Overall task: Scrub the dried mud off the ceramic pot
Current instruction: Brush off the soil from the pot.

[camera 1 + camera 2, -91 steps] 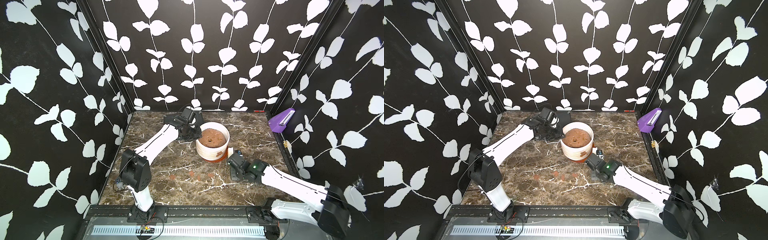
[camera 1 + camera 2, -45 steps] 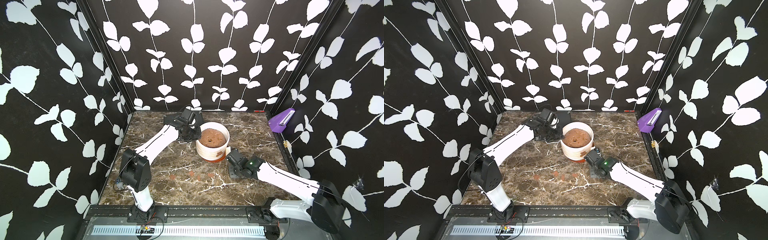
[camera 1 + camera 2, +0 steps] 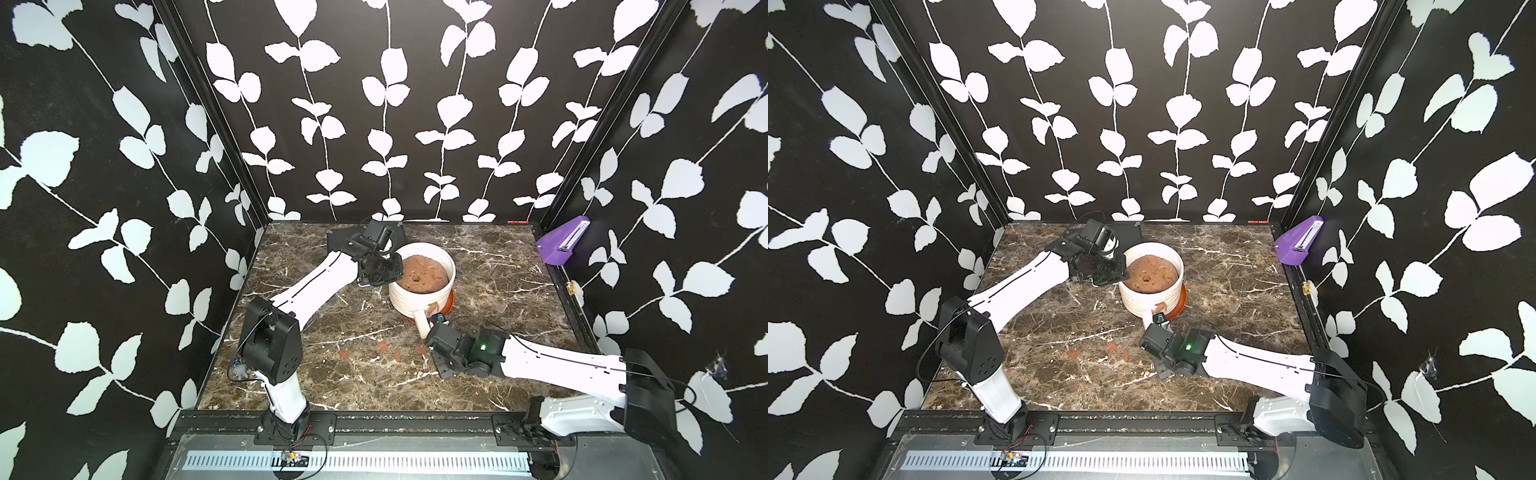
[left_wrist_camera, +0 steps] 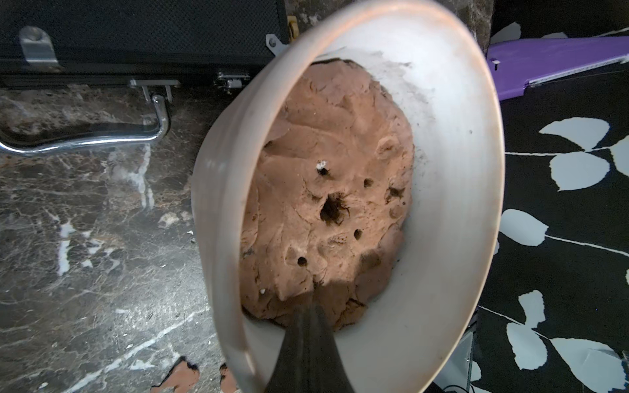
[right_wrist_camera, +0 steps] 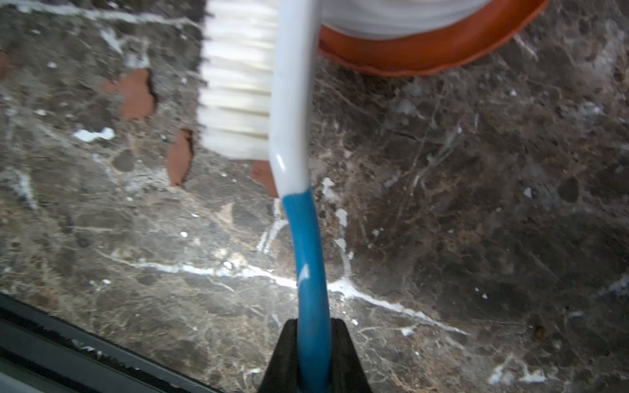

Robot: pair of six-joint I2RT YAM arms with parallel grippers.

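The marble table [image 3: 498, 291] fills the floor of a booth papered in black with white leaves. The left arm reaches from the front edge across to the back, and it hides most of a black case [image 3: 336, 239] lying flat against the back wall. The right arm lies low along the front right. A purple holder [image 3: 559, 245] sits on the right wall, well apart from everything else.

The ceramic pot [image 3: 415, 301] stands back of the table's middle, just in front of the case. It is upright with its mouth up, so its long axis is vertical, and it sits on an orange saucer [image 3: 451, 301]. A lumpy brown mass [image 4: 326, 204] with a hole in it fills the inside.

The left gripper [image 3: 395, 266] crowds the pot's left rim. In the left wrist view its jaws are pressed together with nothing between them, and the tips hang above the brown mass inside the wall.

The right gripper [image 3: 434, 332] is clamped on the blue handle of a brush [image 5: 292, 102]. The brush's long axis runs from the gripper toward the pot. Its white head covers part of the near wall, and its bristles stick out sideways.

Dried mud [image 3: 434, 307] marks the near wall just above the saucer, beside the brush head. More blotches [image 3: 345, 353] lie in a loose row on the table in front of the pot.
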